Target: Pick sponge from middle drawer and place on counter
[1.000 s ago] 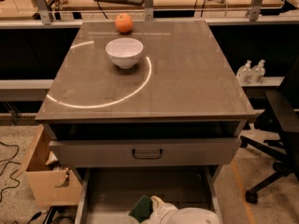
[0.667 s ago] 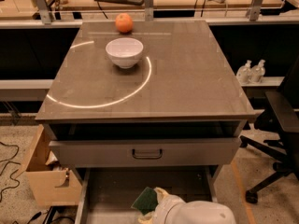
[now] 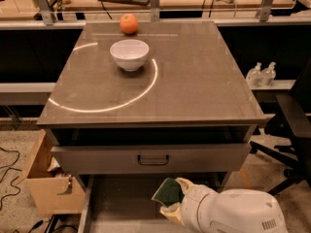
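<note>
At six o'clock in the view, the gripper [image 3: 176,198] is seen pinching the sponge [image 3: 167,192] between its two pale fingers. The sponge is held tilted, green face toward ten o'clock, above the floor of the middle drawer [image 3: 121,205]. The lift-out step is judged to be in hand. A rise past the upper drawer front [image 3: 97,159] is called for next, then a carry toward twelve o'clock onto the counter [image 3: 194,81], clear of the white bowl [image 3: 129,54] and orange [image 3: 129,24].

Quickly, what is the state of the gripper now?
Gripper: closed on the dark green and yellow rectangular sponge, above the open grey metal middle drawer.
</note>
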`<state>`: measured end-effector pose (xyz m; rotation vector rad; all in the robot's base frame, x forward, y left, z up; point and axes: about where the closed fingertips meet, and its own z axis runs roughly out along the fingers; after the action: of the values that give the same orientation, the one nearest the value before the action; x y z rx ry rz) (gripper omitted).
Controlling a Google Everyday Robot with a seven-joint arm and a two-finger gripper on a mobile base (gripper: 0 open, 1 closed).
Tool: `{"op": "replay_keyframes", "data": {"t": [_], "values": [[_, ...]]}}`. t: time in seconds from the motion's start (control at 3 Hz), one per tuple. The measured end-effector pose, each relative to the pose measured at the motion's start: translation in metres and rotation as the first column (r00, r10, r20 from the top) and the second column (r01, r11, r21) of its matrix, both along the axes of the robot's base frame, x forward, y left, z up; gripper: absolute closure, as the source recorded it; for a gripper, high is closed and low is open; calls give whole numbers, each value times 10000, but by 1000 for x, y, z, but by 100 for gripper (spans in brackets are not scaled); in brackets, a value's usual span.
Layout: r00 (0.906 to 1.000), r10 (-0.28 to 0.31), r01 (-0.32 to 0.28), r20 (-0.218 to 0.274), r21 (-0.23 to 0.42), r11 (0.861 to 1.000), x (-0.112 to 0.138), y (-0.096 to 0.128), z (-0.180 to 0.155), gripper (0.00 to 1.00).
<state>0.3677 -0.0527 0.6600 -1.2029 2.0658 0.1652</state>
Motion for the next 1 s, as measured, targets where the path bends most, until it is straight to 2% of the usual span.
{"op": "replay_keyframes", "data": {"t": [0.33, 1.0], "values": [[10000, 24, -24, -7, -12, 10000, 0, 1, -1, 100], [9936, 859, -907, 738, 640, 9938, 9, 13, 49, 100]]}}
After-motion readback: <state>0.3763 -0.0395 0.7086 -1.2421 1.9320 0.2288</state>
